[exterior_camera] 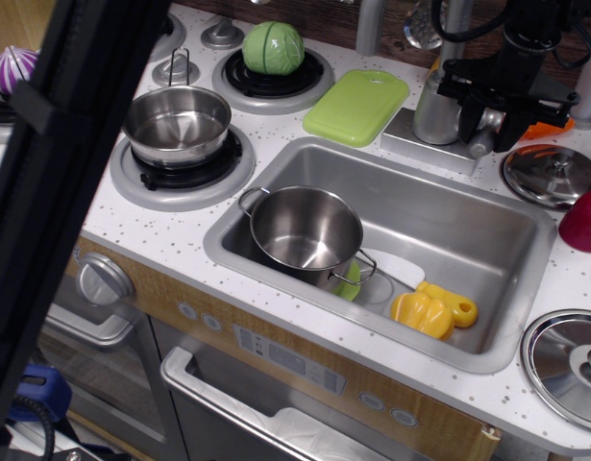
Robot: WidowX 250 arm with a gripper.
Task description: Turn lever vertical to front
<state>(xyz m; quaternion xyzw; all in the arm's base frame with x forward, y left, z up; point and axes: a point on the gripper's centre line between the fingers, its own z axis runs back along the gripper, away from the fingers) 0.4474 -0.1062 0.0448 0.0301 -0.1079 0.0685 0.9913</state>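
The chunky silver faucet body [434, 106] stands behind the sink [449, 216]. My black gripper [491, 120] hangs over the faucet's stubby side arm. Its two dark fingers [468, 110] stand apart on either side of that arm. The silver-grey lever [481, 140] is mostly hidden by the gripper. Only a short silver end shows below the fingers, pointing down toward the sink. I cannot tell whether the fingers touch it.
A steel pot [305, 230] and a yellow toy [431, 309] lie in the sink. A green cutting board [357, 104] is left of the faucet; an orange carrot [554, 127], a lid [550, 175] and a red object [585, 219] are to its right. A black arm beam [55, 192] blocks the left.
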